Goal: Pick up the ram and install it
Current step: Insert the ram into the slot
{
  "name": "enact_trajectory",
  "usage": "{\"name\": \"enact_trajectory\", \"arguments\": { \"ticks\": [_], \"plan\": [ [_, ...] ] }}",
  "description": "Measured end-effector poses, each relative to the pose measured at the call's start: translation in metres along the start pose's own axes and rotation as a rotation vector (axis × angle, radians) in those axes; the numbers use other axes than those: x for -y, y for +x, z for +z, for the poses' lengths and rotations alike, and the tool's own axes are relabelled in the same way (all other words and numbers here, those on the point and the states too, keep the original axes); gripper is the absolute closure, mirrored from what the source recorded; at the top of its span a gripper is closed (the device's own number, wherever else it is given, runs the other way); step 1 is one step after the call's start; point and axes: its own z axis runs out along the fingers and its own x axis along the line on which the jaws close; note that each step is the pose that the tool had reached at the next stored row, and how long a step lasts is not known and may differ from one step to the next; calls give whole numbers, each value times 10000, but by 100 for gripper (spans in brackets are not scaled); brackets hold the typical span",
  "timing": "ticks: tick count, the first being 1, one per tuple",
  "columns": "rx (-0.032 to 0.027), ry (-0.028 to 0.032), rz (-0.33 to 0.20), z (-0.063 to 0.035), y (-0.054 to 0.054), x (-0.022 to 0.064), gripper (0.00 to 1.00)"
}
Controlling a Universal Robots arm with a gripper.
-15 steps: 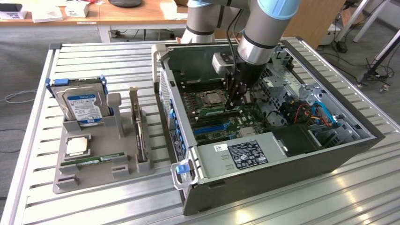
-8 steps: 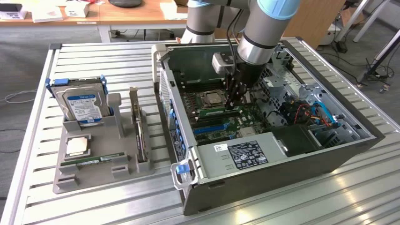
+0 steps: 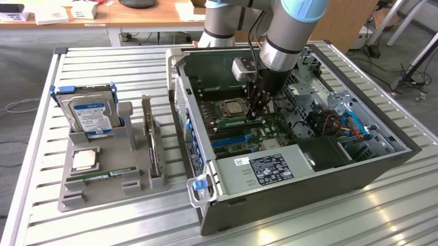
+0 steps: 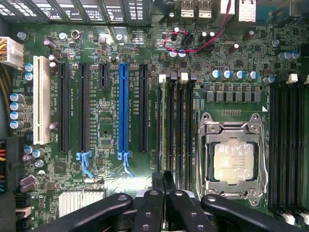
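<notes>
Down inside computer case (image 3: 308, 187), ram (image 4: 167, 125) between jaws.

The table (image 3: 102, 225) is built of ribbed bare-metal slats with a brushed, softly reflecting finish. The computer case (image 3: 329, 179) is seen in matt dark grey painted sheet metal, and the power supply (image 3: 291, 156) inside it in bare grey metal. The holder (image 3: 75, 197) on the exterior view's left is formed of matt grey plastic, and a hard drive (image 3: 89, 115) with a glossy label is stood in it. The motherboard (image 4: 106, 130) is coated in glossy green lacquer and fitted with a blue slot (image 4: 124, 108) of smooth plastic. The processor lid (image 4: 234, 162) is of dull silver metal. The gripper (image 4: 163, 193) is finished in smooth black with a faint sheen. The far desk (image 3: 151, 15) is topped with wood.
</notes>
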Motion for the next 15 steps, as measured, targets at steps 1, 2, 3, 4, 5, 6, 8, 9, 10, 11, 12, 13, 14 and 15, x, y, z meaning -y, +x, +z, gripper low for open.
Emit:
{"name": "enact_trajectory", "arguments": {
  "ticks": [1,2,3,4,5,6,8,9,10,11,12,13,14,15],
  "plan": [
    [-1,0,-5,0,0,0,88],
    [-1,-1,-14,0,0,0,88],
    [-2,-1,-24,0,0,0,88],
    [-2,-1,-32,1,0,0,88],
    [-2,-1,-38,2,0,0,88],
    [-2,-2,-44,2,0,0,88],
    [-4,-2,-58,3,0,0,88],
    [-6,-3,-65,3,0,0,88],
    [-7,-3,-74,5,0,0,88],
    [-4,-2,-76,7,-1,0,88],
    [-4,-2,-78,10,-1,0,88],
    [-7,-3,-79,15,0,0,88],
    [-8,-4,-80,16,0,0,88],
    [-8,-3,-81,19,0,1,88]
  ]
}}
